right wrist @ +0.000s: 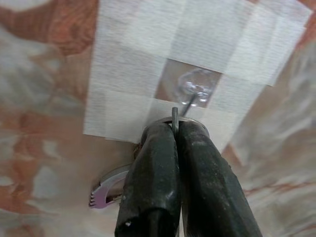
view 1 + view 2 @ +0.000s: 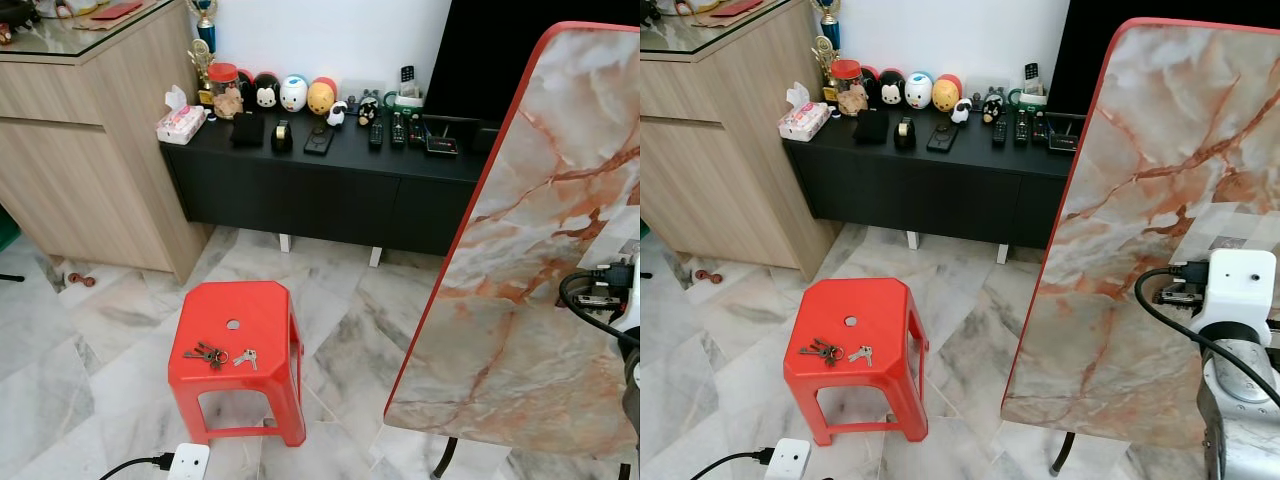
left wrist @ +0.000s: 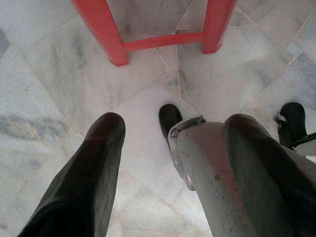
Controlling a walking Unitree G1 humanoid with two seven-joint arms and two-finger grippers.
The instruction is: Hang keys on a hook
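Right gripper [image 1: 174, 129], we see, pinches a key ring [image 1: 174, 120] just beside the clear hook [image 1: 193, 89] on the marbled board [image 1: 44, 89].

We see a glossy red plastic stool [image 2: 240, 340] on polished marble floor [image 2: 90, 360], dull metal keys [image 2: 208, 354], a matt black cabinet [image 2: 330, 190], pale wood-grain cupboard [image 2: 80, 150] and a smooth marble-patterned tabletop [image 2: 540, 260].

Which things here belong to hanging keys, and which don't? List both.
Job:
hook, taped to the board
key ring, pinched in the right tool
key hanging below it

Lying about:
keys on the stool
remotes
tissues
figurines
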